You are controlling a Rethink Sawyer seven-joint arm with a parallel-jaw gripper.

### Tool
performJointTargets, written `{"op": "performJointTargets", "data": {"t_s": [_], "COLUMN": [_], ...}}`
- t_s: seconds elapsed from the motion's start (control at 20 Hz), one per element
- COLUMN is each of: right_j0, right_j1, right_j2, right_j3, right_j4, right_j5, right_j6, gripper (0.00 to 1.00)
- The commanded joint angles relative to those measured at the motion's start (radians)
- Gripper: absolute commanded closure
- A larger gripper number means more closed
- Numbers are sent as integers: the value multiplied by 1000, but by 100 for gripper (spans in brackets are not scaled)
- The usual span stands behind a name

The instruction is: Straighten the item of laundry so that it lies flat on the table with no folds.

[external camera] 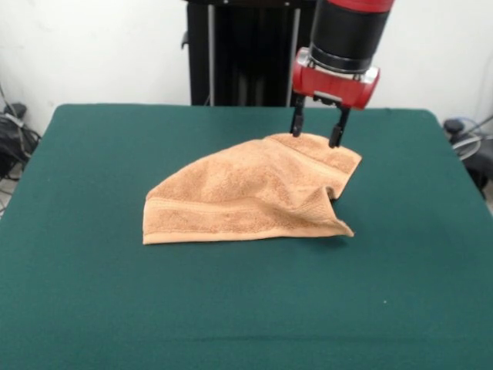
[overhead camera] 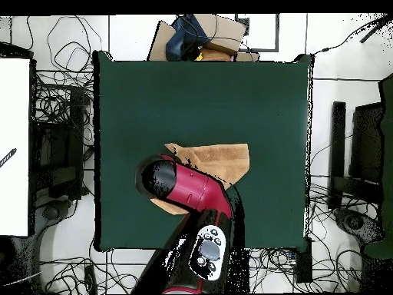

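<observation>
The light orange-tan towel [external camera: 246, 196] lies crumpled in the middle of the dark green table [external camera: 115, 293]. It is folded over itself, with a striped hem along its near edge and a raised fold at the right. My gripper [external camera: 314, 139] is open and hangs straight down. Its two black fingertips [external camera: 334, 139] sit at the towel's far right corner, well above it. In the overhead view the red arm [overhead camera: 192, 192] hides the gripper and part of the towel [overhead camera: 222, 161] on the table [overhead camera: 199, 100].
The black pedestal [external camera: 246, 54] stands behind the table's far edge. A cardboard box [overhead camera: 207, 34] lies beyond the table's top edge in the overhead view. Cables [overhead camera: 61, 100] cover the floor on all sides. A white board [overhead camera: 14, 146] is at the left.
</observation>
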Motion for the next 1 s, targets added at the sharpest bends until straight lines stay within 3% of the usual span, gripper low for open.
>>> {"op": "performJointTargets", "data": {"t_s": [0.05, 1.0], "right_j0": [-28, -134], "right_j1": [34, 132], "right_j2": [62, 175], "right_j3": [-18, 30], "right_j4": [31, -27], "right_j5": [-4, -135], "right_j6": [217, 131], "gripper": [0, 0]}}
